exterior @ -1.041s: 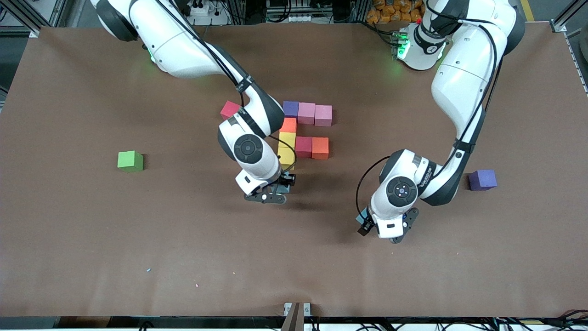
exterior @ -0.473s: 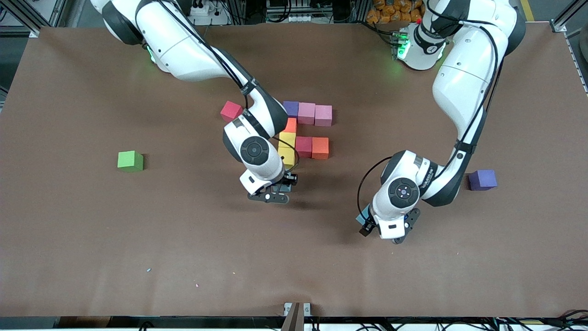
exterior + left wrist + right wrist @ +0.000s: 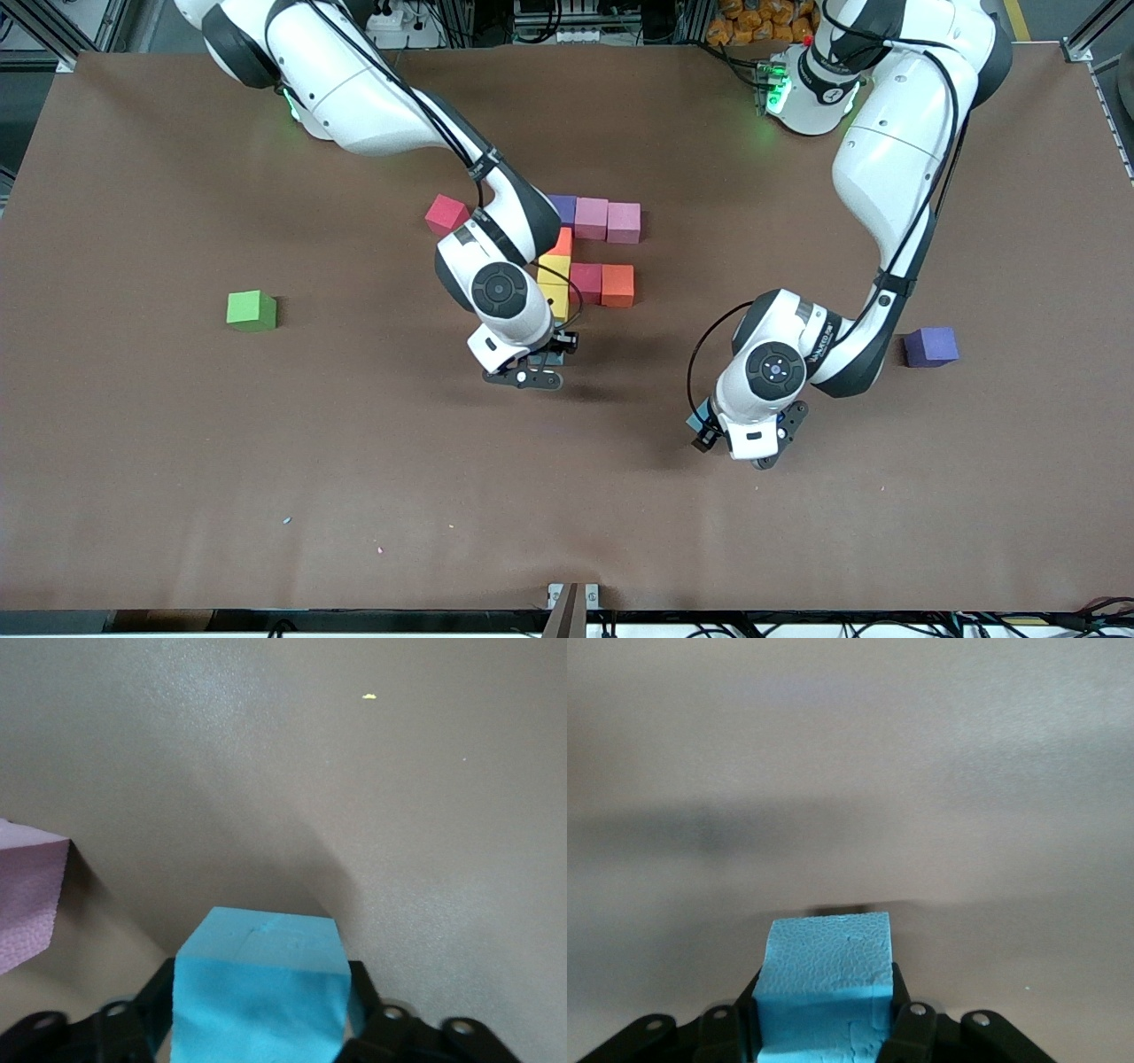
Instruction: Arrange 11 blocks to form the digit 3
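The right gripper point(image 3: 538, 361) hung just off the yellow end of the unfinished digit 3 point(image 3: 592, 252), its jaws clamped on a blue cube point(image 3: 824, 988) with a pebbled foam face. The left gripper point(image 3: 709, 431) was low over bare table point(image 3: 354, 496) toward its own arm's end, jaws flanking another blue cube point(image 3: 259, 988); contact was unclear. A purple cube point(image 3: 930, 346) lay apart.

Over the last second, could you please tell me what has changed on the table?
The right gripper, shut on a blue foam cube, has shifted slightly toward the left arm's end, beside the yellow foam cubes. The left gripper has begun closing around another blue foam cube without moving away. The green foam cube, the purple foam cube and the coloured figure stayed put.
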`<state>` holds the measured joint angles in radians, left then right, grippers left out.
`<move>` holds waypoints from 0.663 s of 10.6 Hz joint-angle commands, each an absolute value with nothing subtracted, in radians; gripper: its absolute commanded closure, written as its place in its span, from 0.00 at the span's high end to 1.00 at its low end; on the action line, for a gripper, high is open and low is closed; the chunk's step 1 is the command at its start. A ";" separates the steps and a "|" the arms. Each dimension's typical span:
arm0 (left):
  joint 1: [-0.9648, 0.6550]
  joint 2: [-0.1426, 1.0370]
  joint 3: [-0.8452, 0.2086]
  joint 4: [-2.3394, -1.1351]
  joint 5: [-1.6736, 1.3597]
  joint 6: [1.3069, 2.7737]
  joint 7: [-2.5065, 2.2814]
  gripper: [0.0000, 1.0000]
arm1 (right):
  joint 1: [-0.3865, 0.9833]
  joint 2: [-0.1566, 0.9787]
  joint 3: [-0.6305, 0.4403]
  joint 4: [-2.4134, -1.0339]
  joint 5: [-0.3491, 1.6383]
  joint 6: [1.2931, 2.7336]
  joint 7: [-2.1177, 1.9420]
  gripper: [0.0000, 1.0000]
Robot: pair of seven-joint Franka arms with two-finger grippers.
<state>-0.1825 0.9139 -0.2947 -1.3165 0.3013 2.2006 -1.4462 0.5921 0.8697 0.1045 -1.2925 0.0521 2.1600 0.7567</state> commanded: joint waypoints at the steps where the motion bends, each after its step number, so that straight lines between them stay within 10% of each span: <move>1: -0.179 0.907 -0.293 -1.322 0.279 2.212 -1.425 0.68 | 0.609 0.908 0.097 -1.229 0.032 2.129 0.782 0.05; 7: -0.176 0.894 -0.299 -1.318 0.279 2.210 -1.430 0.42 | 0.618 0.940 0.097 -1.181 0.015 2.079 0.782 0.03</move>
